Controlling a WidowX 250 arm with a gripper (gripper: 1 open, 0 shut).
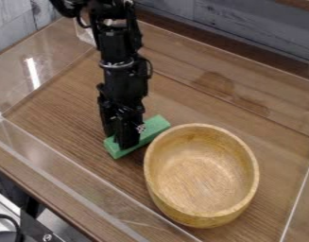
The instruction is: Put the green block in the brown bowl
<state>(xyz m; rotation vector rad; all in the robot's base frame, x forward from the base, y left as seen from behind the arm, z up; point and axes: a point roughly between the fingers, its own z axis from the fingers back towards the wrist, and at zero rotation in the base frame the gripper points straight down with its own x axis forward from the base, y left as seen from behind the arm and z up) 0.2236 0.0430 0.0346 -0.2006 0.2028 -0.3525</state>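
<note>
The green block (156, 125) lies flat on the wooden table just left of the brown bowl (201, 129), its long axis running diagonally. My black gripper (125, 137) points steeply down and covers the block's middle. Its fingers reach down on either side of the block to table level. Only the block's two ends show, and the arm hides the contact, so I cannot tell whether the fingers press on it. The bowl stands upright with nothing in it, its rim close to the block's right end.
Clear acrylic walls (43, 151) fence the table on the left and front, with another panel edge at the right (296, 203). Bare wooden tabletop (220, 76) stretches behind the bowl. A dark cable (3, 227) sits outside the front left corner.
</note>
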